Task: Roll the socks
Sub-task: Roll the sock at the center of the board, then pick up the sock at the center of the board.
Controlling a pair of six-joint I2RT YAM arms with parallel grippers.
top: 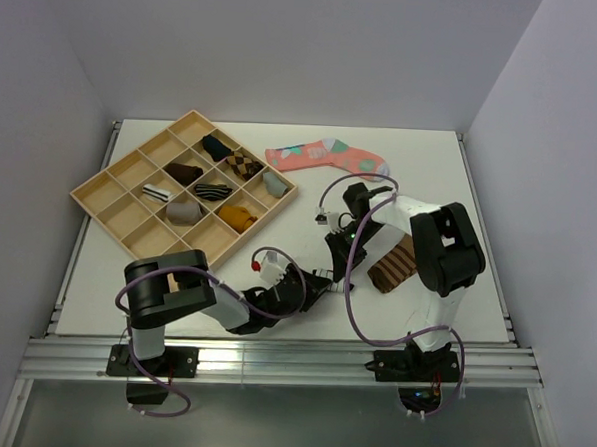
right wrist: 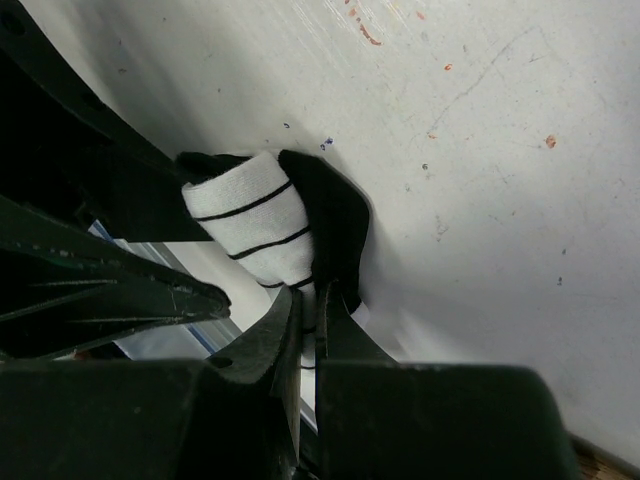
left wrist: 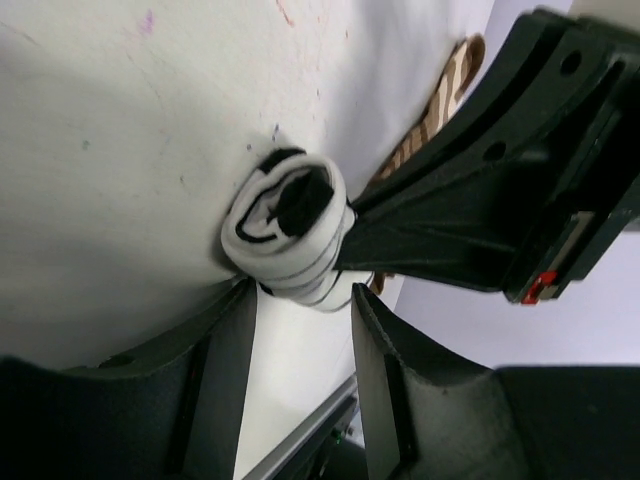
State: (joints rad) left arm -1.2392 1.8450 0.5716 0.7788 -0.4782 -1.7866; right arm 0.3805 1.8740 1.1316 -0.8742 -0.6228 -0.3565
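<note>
A white counter [top: 422, 160] is seen, and its surface is marked with small reddish and violet specks. At the far left a wooden tray [top: 134, 153] with many compartments is set slantwise on it. Just beside the tray's right corner a coral-pink sock [top: 322, 155] with teal and grey patches is laid flat. Nearer, on the right, a brown sock [top: 395, 264] with tan bands is spread. Close to its left a white sock [left wrist: 290, 235] with thin black stripes is rolled up and is seen against the surface.
</note>
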